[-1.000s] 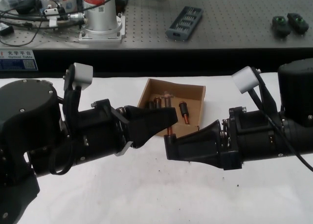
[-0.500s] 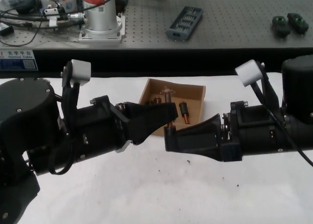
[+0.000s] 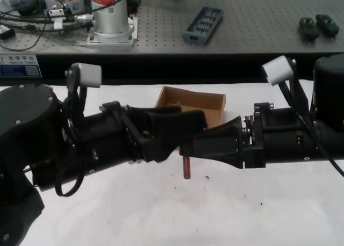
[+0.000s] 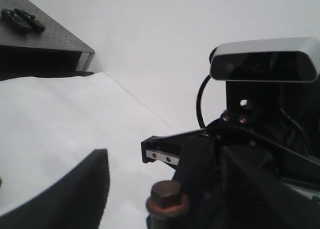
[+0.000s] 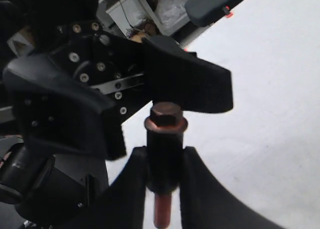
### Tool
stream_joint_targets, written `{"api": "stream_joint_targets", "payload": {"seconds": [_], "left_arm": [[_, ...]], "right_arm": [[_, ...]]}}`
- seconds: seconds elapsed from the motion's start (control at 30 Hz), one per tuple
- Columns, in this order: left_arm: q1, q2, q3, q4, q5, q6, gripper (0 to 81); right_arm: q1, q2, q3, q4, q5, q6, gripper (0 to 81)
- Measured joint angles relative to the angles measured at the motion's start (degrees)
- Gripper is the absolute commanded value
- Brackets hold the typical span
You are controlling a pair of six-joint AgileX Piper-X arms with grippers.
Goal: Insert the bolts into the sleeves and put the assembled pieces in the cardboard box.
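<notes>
Bolt (image 5: 166,116) and sleeve (image 5: 164,161) hang together above the white cloth (image 3: 215,214), on the near side of the cardboard box (image 3: 189,100) and not inside it. The bolt stands upright through the dark sleeve: its hexagonal head sits on the sleeve's top end, and its coppery shaft pokes out below toward the cloth. The right gripper (image 3: 188,148) comes in from one side with its jaws clenched on the sleeve, one finger pressed to each flank. The left gripper (image 3: 191,129) meets it from the opposite side at the level of the bolt head; its jaws are spread apart and grasp nothing, with one ribbed finger (image 5: 192,89) just behind the head and the other off to the side. Beyond both grippers lies the box, largely hidden by them. Farther back is a perforated metal table (image 3: 242,20) carrying a dark ribbed tray (image 3: 202,24).
</notes>
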Motion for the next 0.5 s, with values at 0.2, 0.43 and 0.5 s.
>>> {"api": "stream_joint_targets", "payload": {"seconds": [0.2, 0.43, 0.5], "left_arm": [[7.08, -0.22, -4.07, -0.72, -1.66, 7.22, 48.2], [12.52, -4.57, -7.68, 10.20, 1.53, 7.74, 41.9], [10.36, -7.83, -7.74, 14.53, 2.49, 8.19, 41.9]], "right_arm": [[-2.37, 0.00, -0.30, -2.24, 1.76, 0.39, 2.3], [-9.12, 5.30, -6.83, -3.62, 6.07, 0.79, 2.3], [-10.29, 9.93, -9.96, -3.92, 6.72, 0.98, 2.3]]}}
